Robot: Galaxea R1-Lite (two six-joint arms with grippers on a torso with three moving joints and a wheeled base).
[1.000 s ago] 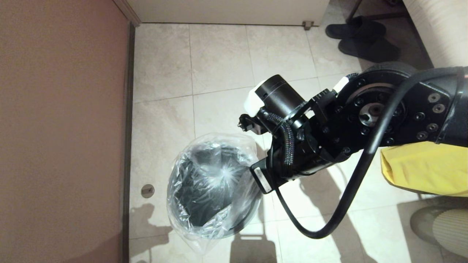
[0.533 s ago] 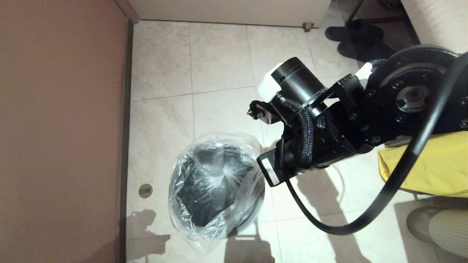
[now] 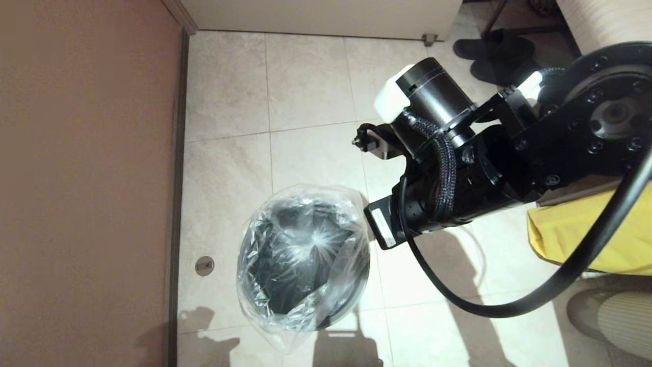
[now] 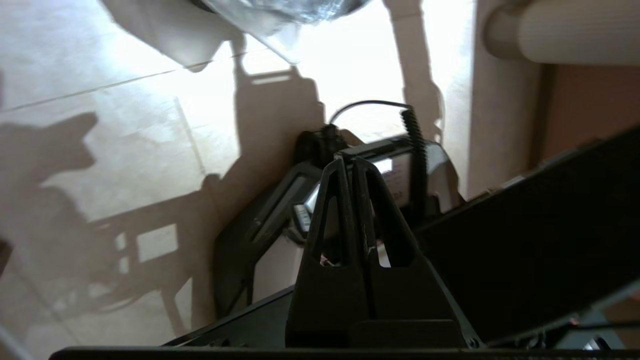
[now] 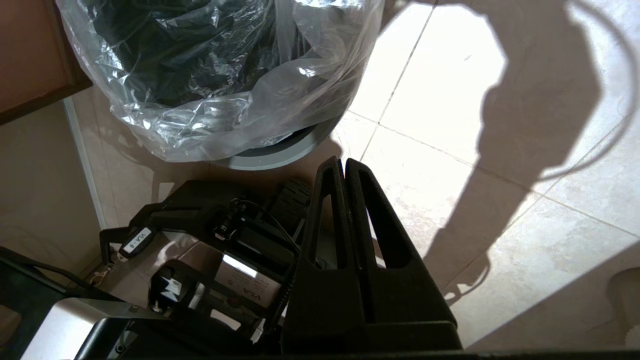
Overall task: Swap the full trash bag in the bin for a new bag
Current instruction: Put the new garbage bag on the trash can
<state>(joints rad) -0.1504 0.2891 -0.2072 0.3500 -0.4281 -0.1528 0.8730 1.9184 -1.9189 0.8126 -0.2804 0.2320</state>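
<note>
The bin (image 3: 356, 290) stands on the tiled floor near the brown wall, its grey rim (image 5: 280, 157) showing at one side. The new bag (image 3: 300, 244), clear and crinkly, lines the bin and drapes over most of its mouth; the plastic (image 5: 215, 75) hangs loose outside the rim. My right gripper (image 5: 344, 161) is shut and empty, apart from the bin, just off its rim. In the head view the black right arm (image 3: 458, 178) hides its fingers. My left gripper (image 4: 350, 160) is shut and empty, low by the robot's base.
A yellow sack (image 3: 586, 234) lies at the right under the arm. Black slippers (image 3: 499, 51) sit at the back right, a pale ribbed object (image 3: 626, 316) at the front right. A floor drain (image 3: 205, 265) is beside the bin. The brown wall (image 3: 86, 178) bounds the left.
My right arm has drawn back from the bin, rising and moving right and away. The bag stays draped over the bin, which has not moved.
</note>
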